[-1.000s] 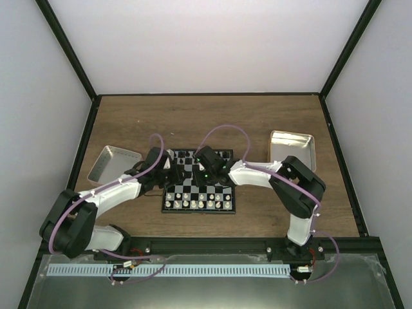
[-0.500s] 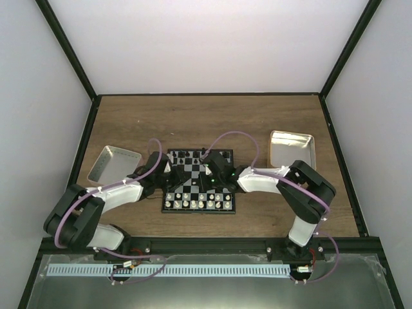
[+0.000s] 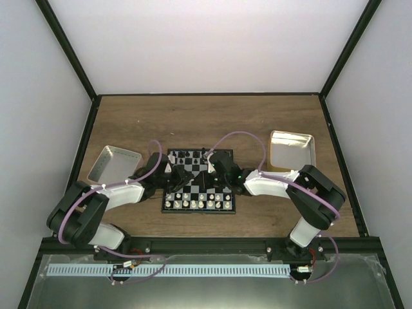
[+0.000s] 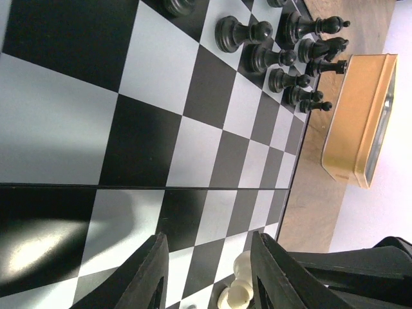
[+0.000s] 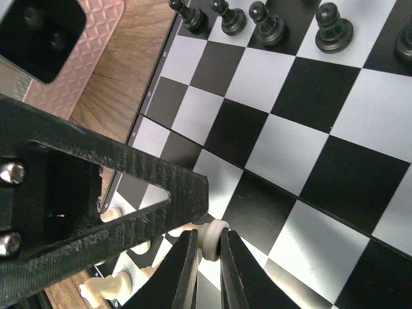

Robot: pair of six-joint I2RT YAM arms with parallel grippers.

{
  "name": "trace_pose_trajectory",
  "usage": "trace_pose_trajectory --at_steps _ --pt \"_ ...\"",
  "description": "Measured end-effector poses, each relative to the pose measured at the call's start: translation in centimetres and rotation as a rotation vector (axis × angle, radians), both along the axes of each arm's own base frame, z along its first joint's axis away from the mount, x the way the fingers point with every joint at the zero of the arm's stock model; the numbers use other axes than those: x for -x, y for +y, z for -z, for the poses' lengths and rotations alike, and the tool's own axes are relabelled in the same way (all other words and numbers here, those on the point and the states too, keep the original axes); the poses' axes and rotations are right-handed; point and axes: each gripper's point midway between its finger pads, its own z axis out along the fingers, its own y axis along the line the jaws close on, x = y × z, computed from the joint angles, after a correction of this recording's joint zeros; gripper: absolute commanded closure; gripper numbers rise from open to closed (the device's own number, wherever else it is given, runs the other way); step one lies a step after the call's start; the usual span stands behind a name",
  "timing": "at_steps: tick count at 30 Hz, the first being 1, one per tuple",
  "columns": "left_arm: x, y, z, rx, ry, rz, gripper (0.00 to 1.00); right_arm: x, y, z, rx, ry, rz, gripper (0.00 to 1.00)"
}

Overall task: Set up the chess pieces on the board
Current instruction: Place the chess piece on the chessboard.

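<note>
The chequered board (image 3: 198, 182) lies mid-table. Black pieces (image 3: 193, 154) line its far rows, cream-white pieces (image 3: 196, 203) its near rows. My right gripper (image 3: 211, 178) hovers low over the middle of the board. In the right wrist view it (image 5: 207, 257) is shut on a cream-white piece (image 5: 212, 239) just above the board (image 5: 302, 116). My left gripper (image 3: 168, 175) is over the board's left side. In the left wrist view it (image 4: 209, 277) is open, with a white piece (image 4: 235, 291) standing between its fingers (image 4: 153, 273), untouched. Black pieces (image 4: 248, 33) stand beyond.
A silver tin tray (image 3: 114, 163) sits left of the board. A gold-rimmed tin (image 3: 291, 151) sits to the right and shows in the left wrist view (image 4: 357, 119). The left gripper's finger (image 5: 109, 187) crosses close beside my right fingers. Black pawns (image 5: 270, 22) line the far row.
Both grippers have moved slightly to the right over the board. The right one still holds the white piece.
</note>
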Motion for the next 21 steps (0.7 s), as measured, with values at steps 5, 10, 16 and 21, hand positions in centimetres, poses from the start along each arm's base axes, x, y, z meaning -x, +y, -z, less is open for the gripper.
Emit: trace_pose_trajectory --at_steps 5,10,16,21 --pt "0.1 -0.4 -0.4 0.039 0.012 -0.005 0.68 -0.1 0.2 -0.4 -0.02 0.0 0.003 0.89" --pt "0.1 -0.7 -1.1 0.08 0.015 -0.014 0.73 0.0 0.4 -0.5 -0.033 0.01 0.005 0.89" --pt "0.1 -0.9 -1.6 0.118 0.028 -0.03 0.81 0.0 0.4 -0.6 -0.041 0.021 0.014 0.89" --pt "0.1 -0.7 -1.5 0.129 0.048 -0.051 0.88 0.0 0.4 -0.6 -0.046 0.031 0.021 0.88"
